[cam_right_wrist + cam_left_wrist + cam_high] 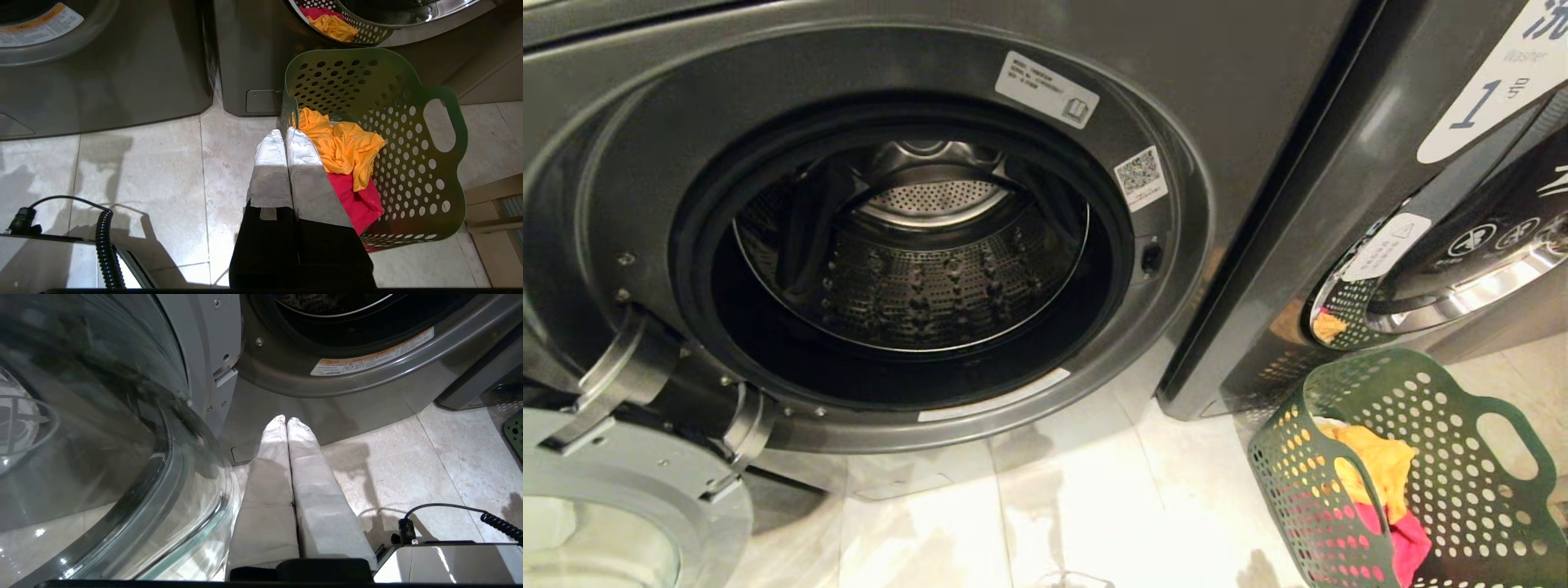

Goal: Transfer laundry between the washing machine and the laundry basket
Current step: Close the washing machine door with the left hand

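Both tools are clenched and grasp nothing: the left tool (pixel 286 421) hangs over the floor (pixel 1078 506) beside the open glass door (pixel 102 457) of the washing machine (pixel 1241 98), the right tool (pixel 284 134) at the near rim of the laundry basket (pixel 1462 457). Drum (pixel 915 269) shows no cloth. Yellow-orange garment (pixel 343 145) lies on red-pink garment (pixel 355 202) inside the basket, which stands on the floor before the neighbouring machine (pixel 1462 204) labelled 1.

We see our left gripper (pixel 286 419) hanging low, its two white-wrapped fingers (pixel 269 465) pressed flat together and holding nothing. Our right gripper (pixel 284 131) hangs likewise, fingers (pixel 304 163) closed tip to tip, empty, pointing forward, about level.
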